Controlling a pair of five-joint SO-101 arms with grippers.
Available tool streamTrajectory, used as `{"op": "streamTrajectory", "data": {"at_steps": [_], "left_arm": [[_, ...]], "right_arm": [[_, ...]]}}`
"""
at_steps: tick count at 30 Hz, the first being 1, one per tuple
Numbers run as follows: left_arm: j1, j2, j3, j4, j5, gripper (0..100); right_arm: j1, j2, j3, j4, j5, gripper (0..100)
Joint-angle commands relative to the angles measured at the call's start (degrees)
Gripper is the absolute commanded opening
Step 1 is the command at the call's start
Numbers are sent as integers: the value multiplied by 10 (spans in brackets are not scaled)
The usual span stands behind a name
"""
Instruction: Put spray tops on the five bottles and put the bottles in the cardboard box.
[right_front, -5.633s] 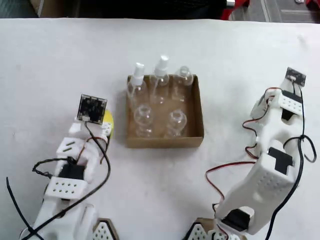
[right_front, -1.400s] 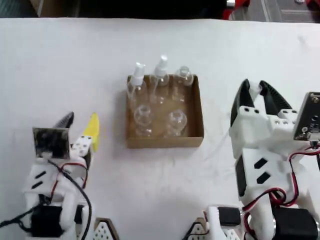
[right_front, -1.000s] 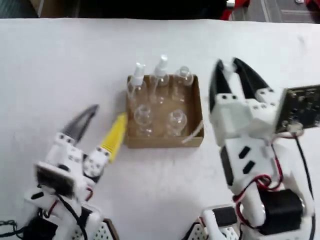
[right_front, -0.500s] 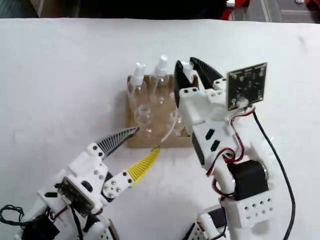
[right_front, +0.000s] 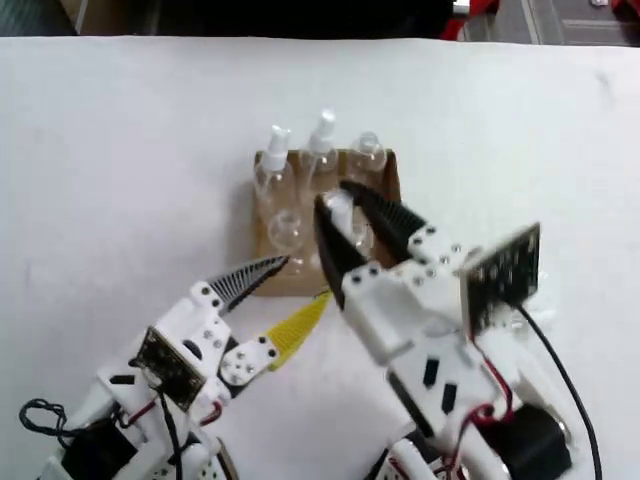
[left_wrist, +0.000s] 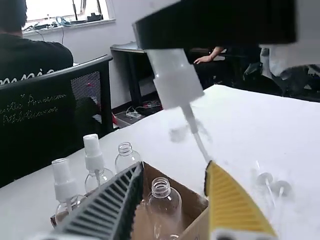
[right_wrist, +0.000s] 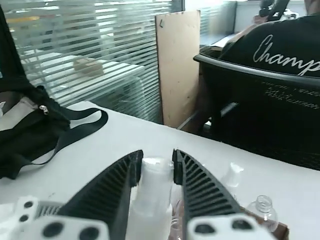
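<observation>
- my left claw (right_front: 305, 280) is nearest, low over the white table (right_front: 100, 150) just in front of the cardboard box (right_front: 257, 200). it gapes wide with nothing between the dark finger and the yellow finger. my wrist view also shows the left claw (left_wrist: 174, 170) spread, and the yellow finger hides part of the box wall (left_wrist: 195, 220).
- my right claw (right_front: 333, 195) hangs over the front of the box, narrowed onto a white spray top (right_front: 340, 212). from its wrist, the right claw (right_wrist: 156, 157) pinches the spray top (right_wrist: 152, 190) on both sides.
- the left wrist view shows that spray top (left_wrist: 172, 82) in the air, its thin tube (left_wrist: 197, 137) pointing down. the tube's end slips behind my yellow finger, so i cannot tell what it hangs over.
- in the box's front row stands one open bottle (right_front: 285, 230). the spot beside it is covered by my right claw and hard to make out.
- the back row holds two capped bottles (right_front: 272, 165) and a third bottle (right_front: 367, 150) with a bare neck.
- past the box, two small pale round pieces (left_wrist: 272, 182) lie on the table, too blurred to name.
</observation>
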Motion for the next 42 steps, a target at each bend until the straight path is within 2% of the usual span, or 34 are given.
{"op": "streamTrajectory", "data": {"at_steps": [1,9,14,20,31,37,42], "left_arm": [[-41,-2,8,-44,9,194],[-61,-2,23,-55,10,192],[-61,-2,18,-44,10,192],[-59,-3,11,-43,10,192],[-55,-4,-105,107,11,191],[55,-3,-121,159,5,195],[68,-3,-76,117,5,195]], "right_arm": [[-25,-7,-7,19,6,15],[-25,-7,-8,22,6,15],[-9,0,0,-25,89,15],[12,-1,3,-23,94,15],[15,-1,52,-7,95,15],[11,-6,62,-30,95,15],[10,-6,62,-35,95,15]]}}
